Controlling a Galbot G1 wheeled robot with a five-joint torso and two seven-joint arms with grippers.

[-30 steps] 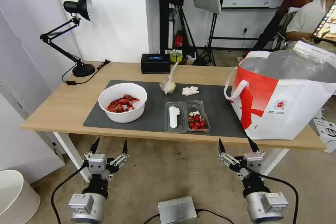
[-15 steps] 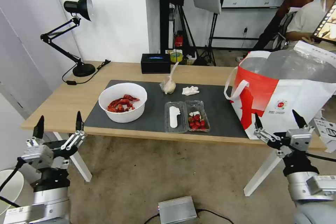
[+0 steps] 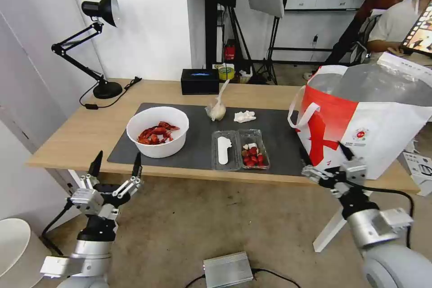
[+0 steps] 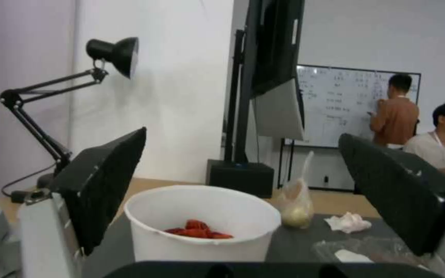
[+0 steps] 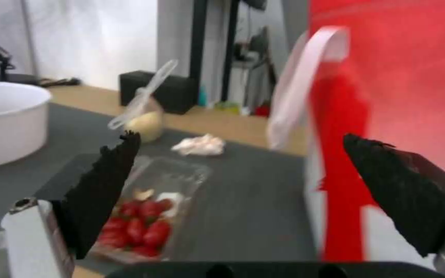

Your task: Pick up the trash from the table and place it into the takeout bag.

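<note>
Trash unmoved on table — left pincer and right pincer spread, raised by its edge

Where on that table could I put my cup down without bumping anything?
Bare light-wood tabletop lies between the black desk lamp and white round bowl. The dark grey mat is free between the clear clamshell tray and white-and-red takeout bag. Mid-mat is crowded.

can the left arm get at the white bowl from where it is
Probably yes: the left gripper is open, raised at the table's front edge, facing the bowl, which sits near that edge with nothing between them.
</note>
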